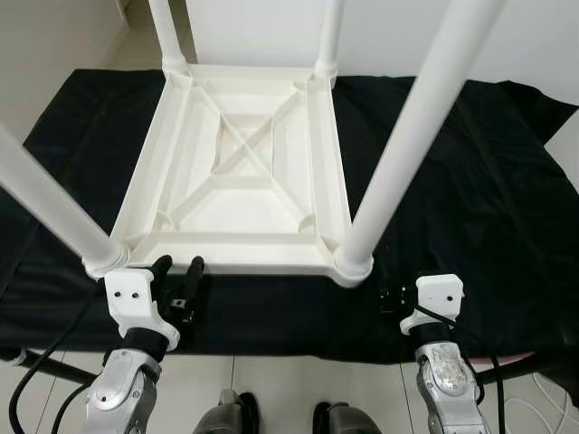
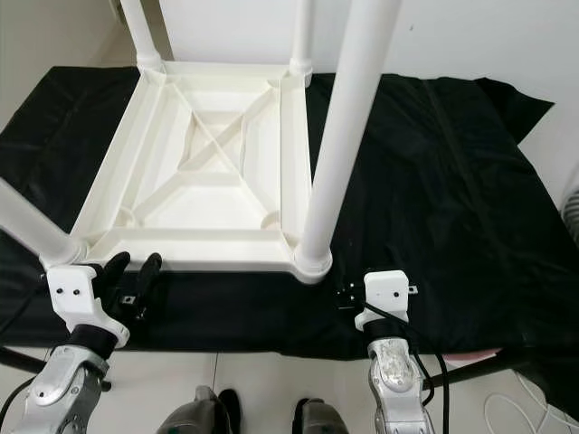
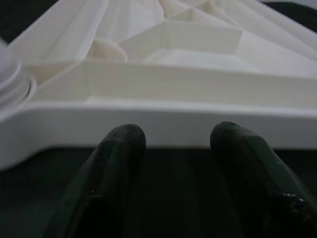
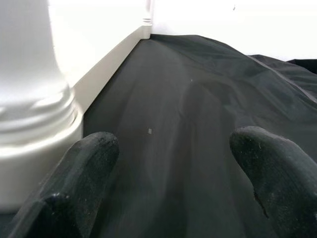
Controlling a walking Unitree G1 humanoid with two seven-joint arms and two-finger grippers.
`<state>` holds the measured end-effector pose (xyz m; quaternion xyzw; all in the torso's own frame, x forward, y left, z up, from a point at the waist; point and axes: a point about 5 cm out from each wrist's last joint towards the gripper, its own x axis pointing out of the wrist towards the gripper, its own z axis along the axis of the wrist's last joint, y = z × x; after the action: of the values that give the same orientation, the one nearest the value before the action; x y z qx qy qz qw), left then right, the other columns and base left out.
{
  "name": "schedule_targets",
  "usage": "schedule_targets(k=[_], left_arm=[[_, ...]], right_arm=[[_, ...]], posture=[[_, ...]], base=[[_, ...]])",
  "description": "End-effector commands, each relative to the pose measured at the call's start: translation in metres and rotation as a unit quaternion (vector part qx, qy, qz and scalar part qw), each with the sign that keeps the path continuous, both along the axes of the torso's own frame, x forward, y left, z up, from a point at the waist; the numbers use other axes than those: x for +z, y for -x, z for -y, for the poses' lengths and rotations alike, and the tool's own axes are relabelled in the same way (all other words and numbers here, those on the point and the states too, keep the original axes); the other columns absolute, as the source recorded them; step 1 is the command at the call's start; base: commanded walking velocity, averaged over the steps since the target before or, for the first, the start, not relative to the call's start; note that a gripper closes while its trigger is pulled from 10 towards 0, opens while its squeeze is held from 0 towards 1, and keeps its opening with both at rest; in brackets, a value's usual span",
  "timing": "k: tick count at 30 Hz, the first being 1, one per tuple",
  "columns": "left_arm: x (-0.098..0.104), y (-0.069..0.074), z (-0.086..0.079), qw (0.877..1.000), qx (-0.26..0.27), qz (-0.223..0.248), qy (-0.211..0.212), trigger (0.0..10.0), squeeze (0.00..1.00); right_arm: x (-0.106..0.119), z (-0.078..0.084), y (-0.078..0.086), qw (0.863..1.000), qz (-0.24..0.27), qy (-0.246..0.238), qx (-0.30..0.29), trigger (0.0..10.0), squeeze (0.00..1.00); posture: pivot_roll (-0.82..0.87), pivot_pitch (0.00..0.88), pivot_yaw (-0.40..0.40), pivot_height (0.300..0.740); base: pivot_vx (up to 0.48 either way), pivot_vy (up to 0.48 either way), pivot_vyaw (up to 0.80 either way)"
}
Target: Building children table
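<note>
The white children table (image 1: 242, 172) lies upside down on a black cloth (image 1: 461, 199), its ribbed underside facing up and four white legs rising from its corners: the near left leg (image 1: 50, 203), the near right leg (image 1: 412, 127), and two far legs (image 1: 167, 32) at the back corners. All four look seated in their sockets, so the build seems close to finished, with checking the fit or turning the table over the likely remainder. The left gripper (image 1: 179, 276) sits just in front of the table's near rim, close to the near left leg's socket; its two black fingers (image 3: 121, 148) are parted narrowly and hold nothing, their tips close to the rim's edge. The right gripper (image 4: 173, 148) is low over the cloth just beside the near right leg's collar (image 4: 34, 114), its fingers spread wide and empty. How deep each leg sits in its socket is hard to judge from here, so a leg may be only partly home. The main risk is the right gripper brushing the collar as it moves in, tilting that leg or sliding the table across the cloth. Loose folds of cloth could also snag a low fingertip.
</note>
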<state>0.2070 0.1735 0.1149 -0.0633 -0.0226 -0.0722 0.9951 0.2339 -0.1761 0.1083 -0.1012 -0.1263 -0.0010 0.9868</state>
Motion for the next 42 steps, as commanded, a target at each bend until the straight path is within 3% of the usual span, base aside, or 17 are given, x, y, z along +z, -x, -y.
schedule_targets(k=[1,9,31,36,42], left_arm=[[-0.006,0.001,-0.002,1.000,0.013,-0.018,0.000,10.0,0.00],[-0.006,0.001,-0.002,1.000,0.012,-0.018,-0.001,10.0,0.00],[0.003,-0.005,0.000,0.999,0.013,0.021,-0.033,10.0,0.00],[0.012,-0.010,0.007,0.998,-0.023,0.048,-0.043,10.0,0.00],[0.018,-0.014,0.008,0.997,-0.036,0.065,-0.038,10.0,0.00]], right_arm=[[-0.004,-0.002,0.001,1.000,-0.010,-0.002,0.001,10.0,0.00],[-0.005,-0.002,0.000,1.000,-0.011,-0.001,0.002,10.0,0.00],[-0.002,-0.003,-0.007,1.000,-0.005,0.010,0.017,10.0,0.00],[0.009,-0.004,-0.022,0.999,0.001,0.019,0.027,10.0,0.00],[0.013,-0.004,-0.028,0.999,0.008,0.023,0.031,10.0,0.00]], posture=[[-0.03,0.113,0.027,0.740],[-0.03,0.113,0.027,0.740],[-0.02,0.090,0.022,0.740],[-0.02,0.099,0.015,0.740],[-0.03,0.102,0.015,0.740]], base=[[-0.259,0.000,0.00],[-0.259,0.000,0.00],[0.000,0.000,0.00],[0.000,0.000,0.00],[0.000,0.000,0.00]])
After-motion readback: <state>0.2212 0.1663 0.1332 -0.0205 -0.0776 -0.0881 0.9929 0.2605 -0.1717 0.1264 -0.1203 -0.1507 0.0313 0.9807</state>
